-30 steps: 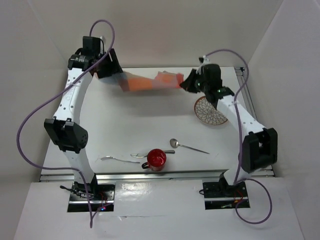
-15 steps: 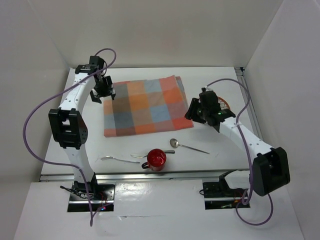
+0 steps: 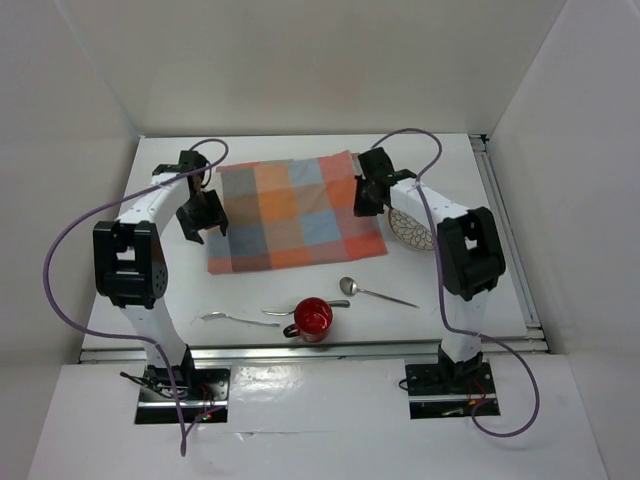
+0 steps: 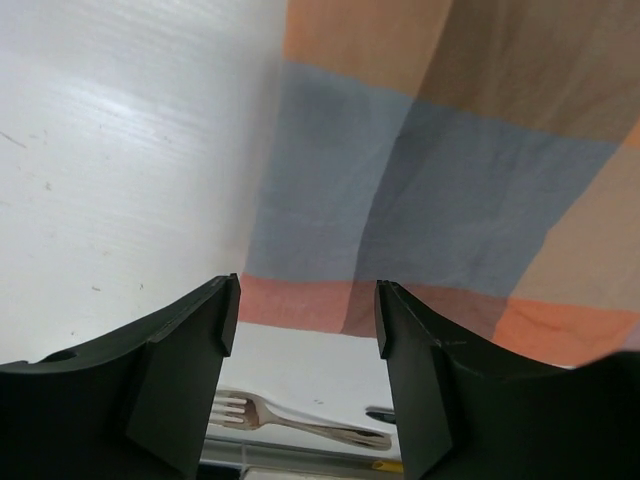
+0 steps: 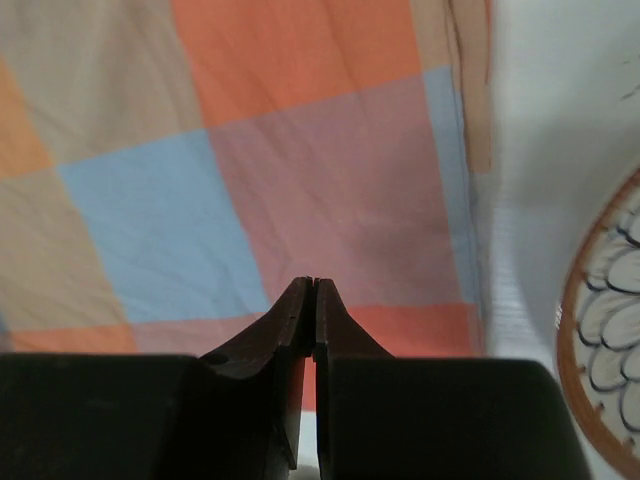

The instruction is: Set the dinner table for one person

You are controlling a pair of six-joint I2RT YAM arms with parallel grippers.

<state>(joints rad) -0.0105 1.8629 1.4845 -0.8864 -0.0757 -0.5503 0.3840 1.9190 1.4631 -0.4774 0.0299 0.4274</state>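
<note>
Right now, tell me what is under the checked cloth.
The checked cloth lies flat on the dinner table, whose white top shows around its edges. No bulge shows; the surface beneath is covered, so nothing more can be told.

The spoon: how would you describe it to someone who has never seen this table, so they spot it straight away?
Find the checked cloth spread across the middle of the white table. Just past its near right corner lies the spoon, to the right of the red mug. Its round bowl sets it apart from the pronged fork left of the mug.
</note>
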